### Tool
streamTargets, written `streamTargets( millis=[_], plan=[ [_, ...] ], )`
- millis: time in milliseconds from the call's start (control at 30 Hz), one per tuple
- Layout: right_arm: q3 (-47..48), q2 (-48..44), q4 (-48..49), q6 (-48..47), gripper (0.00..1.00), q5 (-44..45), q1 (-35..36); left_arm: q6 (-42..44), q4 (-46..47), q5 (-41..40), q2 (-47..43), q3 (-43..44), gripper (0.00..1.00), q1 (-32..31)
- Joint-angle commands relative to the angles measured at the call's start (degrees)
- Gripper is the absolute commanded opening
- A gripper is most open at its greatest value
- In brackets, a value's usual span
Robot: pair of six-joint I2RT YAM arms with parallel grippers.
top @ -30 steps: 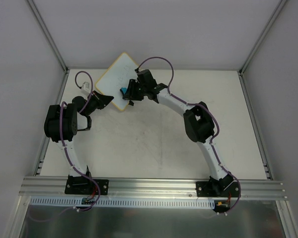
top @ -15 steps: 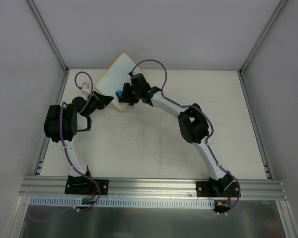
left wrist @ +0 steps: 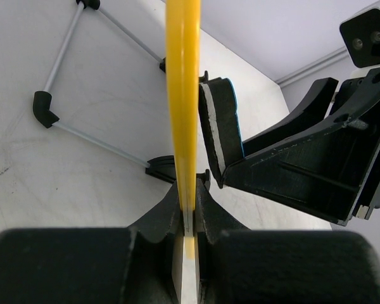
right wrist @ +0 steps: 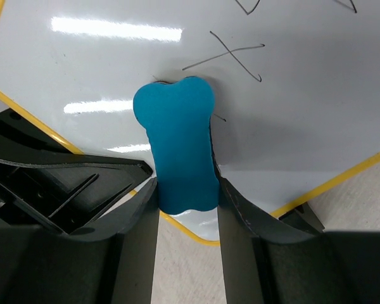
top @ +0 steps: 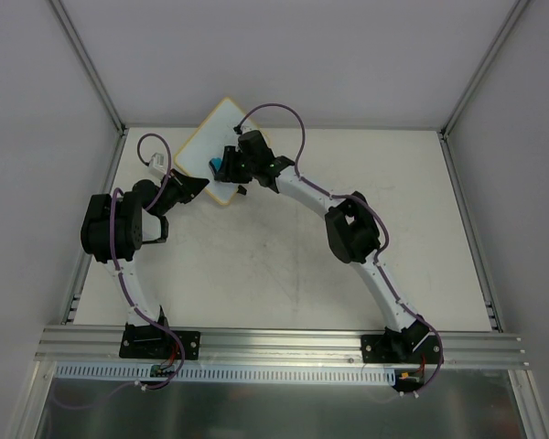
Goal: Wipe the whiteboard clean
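Note:
The whiteboard, white with a yellow frame, is held up at the table's far left. My left gripper is shut on its near edge; in the left wrist view the yellow edge runs up from between the jaws. My right gripper is shut on a blue eraser and presses it against the board's face. In the right wrist view the eraser sits on the white surface just below a pen cross. More pen marks show at the top edge.
The eraser's felt side and the right gripper's black body stand right beside the board in the left wrist view. Metal frame rails border the table. A thin wire stand with black corners is fixed to the board's back.
My right gripper has slid the eraser leftward across the board, just a short way. The left arm and board have stayed in place.

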Motion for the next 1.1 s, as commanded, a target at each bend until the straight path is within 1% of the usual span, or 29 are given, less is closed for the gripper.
streamTargets(
  millis=[0, 300, 467, 700, 933, 1067],
  plan=[
    [3.2, 1.2, 2.9, 0.4, 0.00, -2.6, -0.4, 1.4, 21.2, 2.0, -2.3, -1.4, 0.00, -0.5],
    [6.0, 2.6, 3.6, -1.2, 0.00, -3.2, -0.2, 0.8, 21.2, 2.2, -2.8, -1.6, 0.00, -0.6],
    [6.4, 3.4, 0.8, -0.4, 0.00, -2.1, -0.8, 0.8, 21.2, 2.3, -3.0, -2.1, 0.00, -1.1],
    [4.6, 4.1, -2.6, 0.6, 0.00, -0.9, -2.1, 0.5, 21.2, 2.5, -3.2, -2.5, 0.00, -1.3],
    [-0.8, 1.0, -6.1, -0.6, 0.00, 4.6, -3.2, 0.2, 21.2, 2.7, -3.8, -2.7, 0.00, -1.4],
    [-0.5, 1.2, -6.0, -1.0, 0.00, 3.2, -3.2, 0.0, 21.2, 2.7, -3.9, -2.7, 0.00, -1.5]
  ],
)
